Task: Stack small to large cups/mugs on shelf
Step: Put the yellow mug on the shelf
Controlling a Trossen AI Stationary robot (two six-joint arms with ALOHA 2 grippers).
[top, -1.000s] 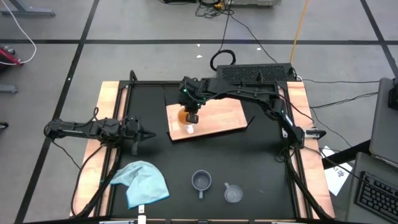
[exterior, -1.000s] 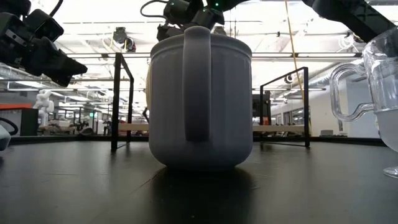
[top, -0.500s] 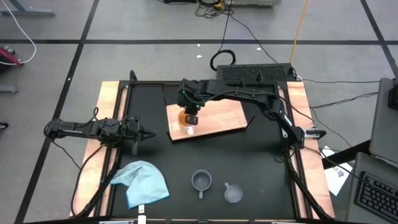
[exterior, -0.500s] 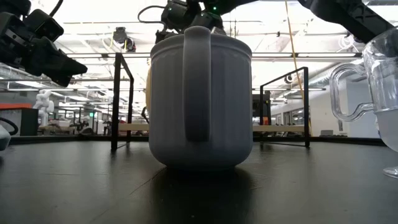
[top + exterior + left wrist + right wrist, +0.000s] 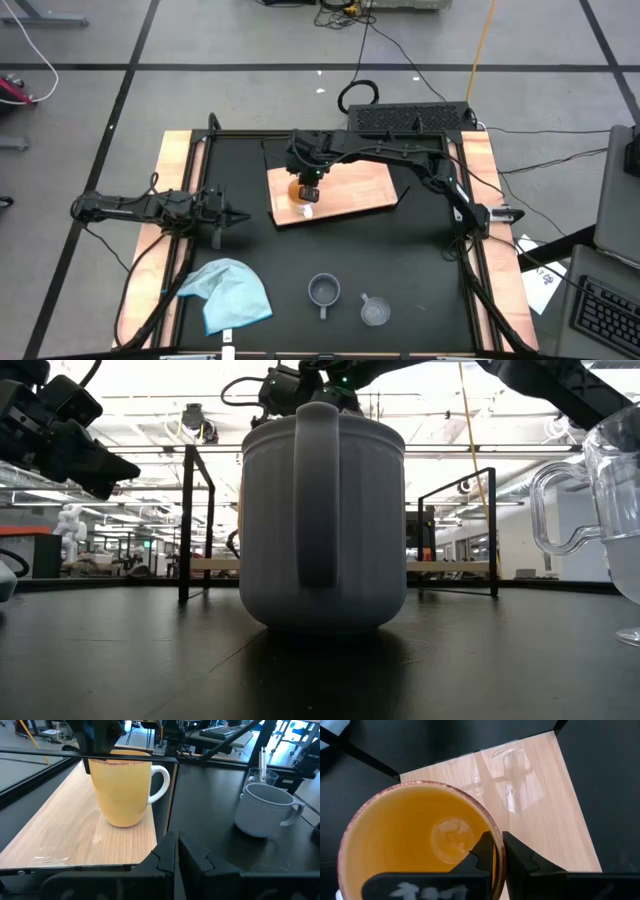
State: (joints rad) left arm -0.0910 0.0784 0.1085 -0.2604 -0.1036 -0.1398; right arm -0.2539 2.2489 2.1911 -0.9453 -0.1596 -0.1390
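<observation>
On the black tabletop [image 5: 330, 250], toward its far side, lies the wooden shelf [image 5: 350, 190], a flat light-brown board set slightly askew. Near the front left corner of the table sits a crumpled light blue cloth [image 5: 232, 293]. At the left side the left arm stretches across the wooden rail, and the left gripper [image 5: 238, 216] hangs above the table just left of the board, its fingers pressed together on nothing. From the right rear the right arm reaches across the board, and the right gripper [image 5: 497, 851] stands over the orange cup [image 5: 298, 188], its two fingers drawn tight on the cup's rim, one inside and one outside the wall. That orange cup stands upright on the near left end of the shelf, its white handle [image 5: 159, 784] pointing toward the front of the table. Well apart from the board, near the table's front edge, the grey-blue cup [image 5: 323, 292] stands upright on the black surface, and the clear cup [image 5: 374, 311] stands just beside it to the right.
</observation>
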